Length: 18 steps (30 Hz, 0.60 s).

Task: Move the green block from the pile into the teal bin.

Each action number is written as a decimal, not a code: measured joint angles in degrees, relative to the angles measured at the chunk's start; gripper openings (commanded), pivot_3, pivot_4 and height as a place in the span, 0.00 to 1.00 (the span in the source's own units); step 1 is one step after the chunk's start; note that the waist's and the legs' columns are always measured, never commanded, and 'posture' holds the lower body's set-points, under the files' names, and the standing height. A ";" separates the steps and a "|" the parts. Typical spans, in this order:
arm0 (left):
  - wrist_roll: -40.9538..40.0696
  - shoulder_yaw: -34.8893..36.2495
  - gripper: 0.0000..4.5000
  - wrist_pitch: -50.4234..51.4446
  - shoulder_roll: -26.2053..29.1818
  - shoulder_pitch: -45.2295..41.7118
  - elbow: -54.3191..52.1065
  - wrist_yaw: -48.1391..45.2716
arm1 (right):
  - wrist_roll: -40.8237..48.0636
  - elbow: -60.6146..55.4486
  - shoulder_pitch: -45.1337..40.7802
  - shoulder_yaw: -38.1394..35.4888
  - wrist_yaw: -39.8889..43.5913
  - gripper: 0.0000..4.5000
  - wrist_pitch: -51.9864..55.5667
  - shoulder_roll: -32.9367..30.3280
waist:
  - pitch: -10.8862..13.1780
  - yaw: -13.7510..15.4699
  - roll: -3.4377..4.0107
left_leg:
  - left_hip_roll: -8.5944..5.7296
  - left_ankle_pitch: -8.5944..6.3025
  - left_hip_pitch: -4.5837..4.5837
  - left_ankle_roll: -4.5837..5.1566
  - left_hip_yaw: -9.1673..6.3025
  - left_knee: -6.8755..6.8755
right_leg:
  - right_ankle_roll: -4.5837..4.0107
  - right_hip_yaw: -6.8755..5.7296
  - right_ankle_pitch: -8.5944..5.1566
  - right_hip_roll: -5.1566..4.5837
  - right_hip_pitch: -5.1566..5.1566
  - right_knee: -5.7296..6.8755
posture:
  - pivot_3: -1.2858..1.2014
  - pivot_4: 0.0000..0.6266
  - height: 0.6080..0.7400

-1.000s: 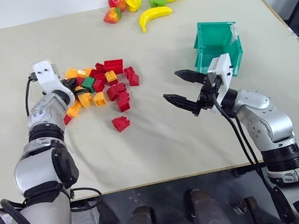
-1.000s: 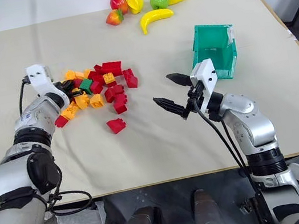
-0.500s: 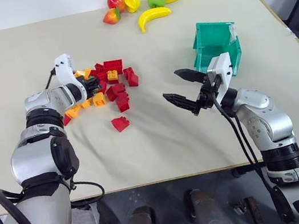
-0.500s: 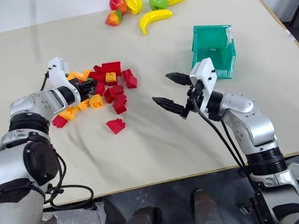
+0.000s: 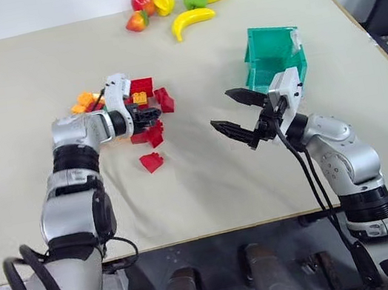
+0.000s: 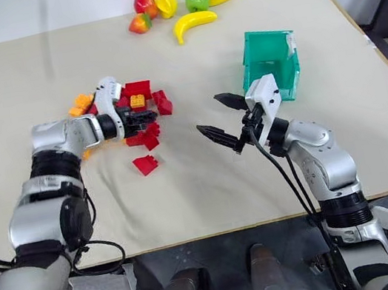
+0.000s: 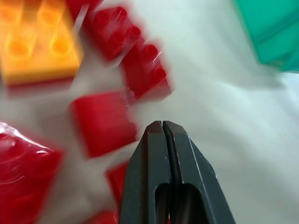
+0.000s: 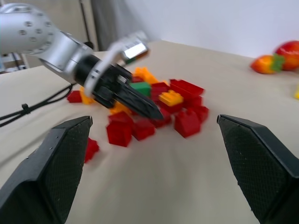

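Toward the tabletop's right edge stands the teal bin (image 5: 274, 58). The pile (image 5: 144, 109) lies left of centre, the green block (image 8: 140, 88) among it. There the left gripper (image 5: 156, 112) is pinched empty; right gripper (image 5: 238, 112) spread wide, empty.

The left gripper (image 5: 152, 113), fingers pressed together and empty, has swept rightward across the pile (image 5: 144, 109), from its left edge to its right side. The arm has swung from pointing up the table to lying across it. Most bricks have stayed in place. The green block (image 8: 140, 87) now lies behind the gripper.
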 measured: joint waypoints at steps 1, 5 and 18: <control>-0.53 0.11 0.00 -1.15 0.32 1.79 -3.24 -0.38 | -0.01 -0.03 0.07 -0.08 -0.02 1.00 0.01 -0.10 | 0.00 -0.05 0.00 | 0.14 0.00 0.00 -0.01 0.00 -0.01 | 0.00 0.07 0.00 0.02 -0.08 0.04 | 0.52 0.24 1.00; -2.57 1.24 0.09 -6.95 1.98 12.65 -21.81 -0.26 | 0.00 -0.10 0.04 -0.08 -0.15 1.00 0.04 -0.13 | 0.00 -0.02 0.00 | 0.22 0.02 -0.01 -0.05 0.00 0.00 | -0.01 0.14 0.01 0.05 -0.15 0.01 | 0.52 0.24 1.00; -12.90 13.25 0.95 14.47 14.48 32.82 -60.92 4.79 | 0.08 1.95 0.08 -0.20 2.44 1.00 -0.17 -1.99 | 0.00 0.36 0.01 | 0.21 -0.04 0.00 0.03 -0.02 0.00 | -0.01 0.25 0.01 0.01 -0.10 -0.02 | 0.52 0.24 1.00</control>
